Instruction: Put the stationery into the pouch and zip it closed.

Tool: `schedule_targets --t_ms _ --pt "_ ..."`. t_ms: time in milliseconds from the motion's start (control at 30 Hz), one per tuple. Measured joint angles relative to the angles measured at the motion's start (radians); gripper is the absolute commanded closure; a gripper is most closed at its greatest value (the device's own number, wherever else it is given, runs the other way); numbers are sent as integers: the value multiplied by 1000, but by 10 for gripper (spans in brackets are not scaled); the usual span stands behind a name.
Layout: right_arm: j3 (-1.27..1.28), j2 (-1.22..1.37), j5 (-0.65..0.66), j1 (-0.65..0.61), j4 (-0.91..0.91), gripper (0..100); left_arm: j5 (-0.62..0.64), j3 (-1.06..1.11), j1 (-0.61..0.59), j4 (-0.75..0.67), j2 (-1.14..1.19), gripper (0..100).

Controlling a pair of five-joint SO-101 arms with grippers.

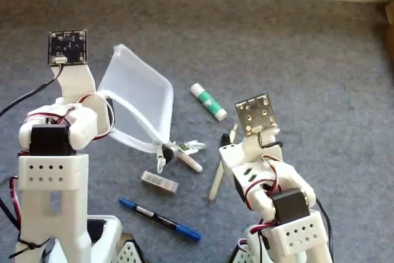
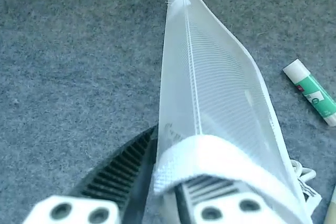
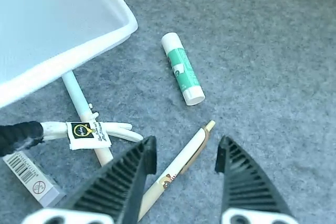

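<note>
Plainly, the task is near its start. At the far left, the left gripper (image 2: 167, 157) is clamped on the white edge band of the pouch (image 1: 138, 93) and holds it tilted up from the grey cloth (image 1: 308, 60). The mouth of the pouch appears to gape toward the loose items. Nothing can be made out through its see-through mesh, so it looks empty, and every piece of stationery in view lies outside it.

Below the pouch's lower corner sits the eraser (image 1: 159, 181), and farther from the pouch lies the blue pen (image 1: 159, 218). Just right of that corner lies the white pen (image 3: 84, 108), with a tagged cord (image 3: 86, 132) across it. Right of the pouch's upper edge, a little apart from it, is the glue stick (image 1: 207, 101). Farther right of the pouch is the cream pen (image 3: 178, 171). The right gripper (image 3: 187, 145) hangs over it with its jaws part open on either side, gripping nothing.

By this reading, all five items remain to be loaded, probably starting with the cream pen. After that the zip has to be drawn shut.
</note>
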Motion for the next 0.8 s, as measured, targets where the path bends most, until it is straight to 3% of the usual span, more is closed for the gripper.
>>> schedule_targets --t_ms 467,567,800 --pt "8 0 0 0 0 818 2 0 0 -2 0 994" --pt "8 0 -15 -2 17 815 61 0 0 -3 0 994" --pt "-114 0 -34 -173 135 794 143 0 0 -8 0 994"
